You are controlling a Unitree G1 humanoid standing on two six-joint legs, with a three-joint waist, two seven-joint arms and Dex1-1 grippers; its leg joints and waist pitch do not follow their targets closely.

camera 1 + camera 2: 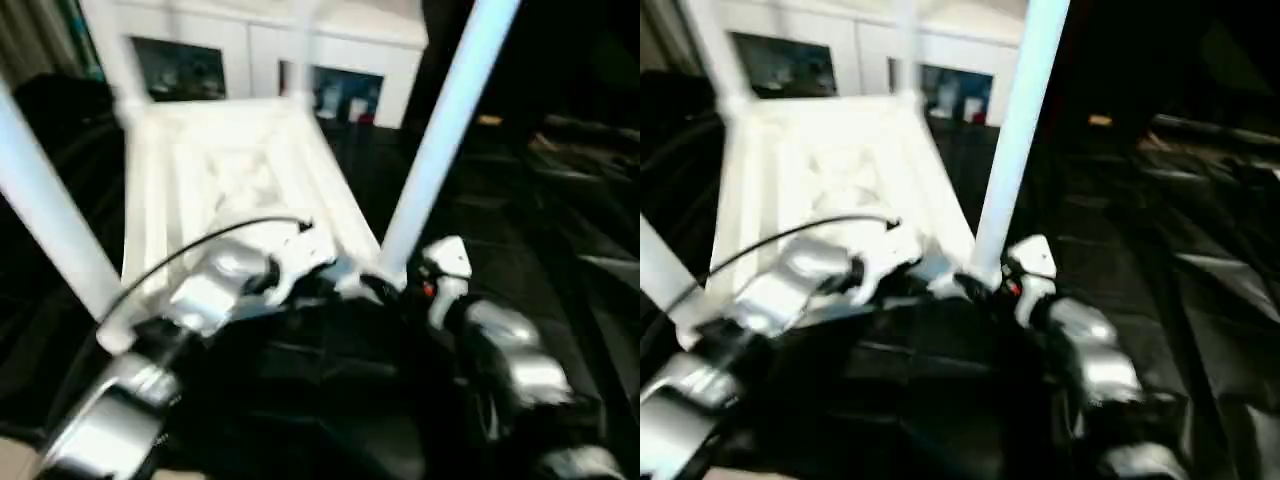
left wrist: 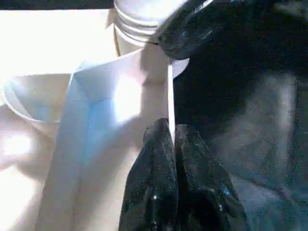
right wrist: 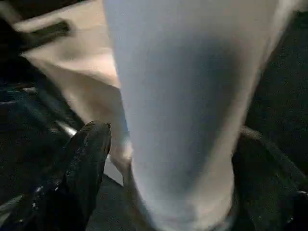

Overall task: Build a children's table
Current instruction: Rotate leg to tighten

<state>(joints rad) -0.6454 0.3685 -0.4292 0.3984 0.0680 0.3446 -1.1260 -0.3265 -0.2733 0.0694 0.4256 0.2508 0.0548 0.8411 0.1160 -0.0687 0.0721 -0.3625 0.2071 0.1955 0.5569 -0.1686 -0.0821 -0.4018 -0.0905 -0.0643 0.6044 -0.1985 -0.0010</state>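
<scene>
Silver forearms fill the near edge of the head views, reaching to the children's table [image 1: 225,170], which lies upside down on the black-cloth work table [image 1: 520,230] with its ribbed underside up and its legs pointing upward. A white cabinet [image 1: 250,40] stands behind.

At the near right corner, the right gripper [image 3: 168,159] sits around the base of the near right leg [image 1: 440,130], its black fingers [image 3: 86,159] standing clear on either side, jaws spread and not clamping. The left gripper [image 2: 172,168] is clenched, fingertips pressed together on a thin white rib or edge of the table top just beside that leg's socket [image 2: 139,19].

Judging by the thin walls and hollow tubes, the table looks light and fairly stiff but smooth, so likely slippery. The leg is best gripped low, near the socket; high up it would lever and tip the top. The ribs and rim give surer holds than the flat faces.
</scene>
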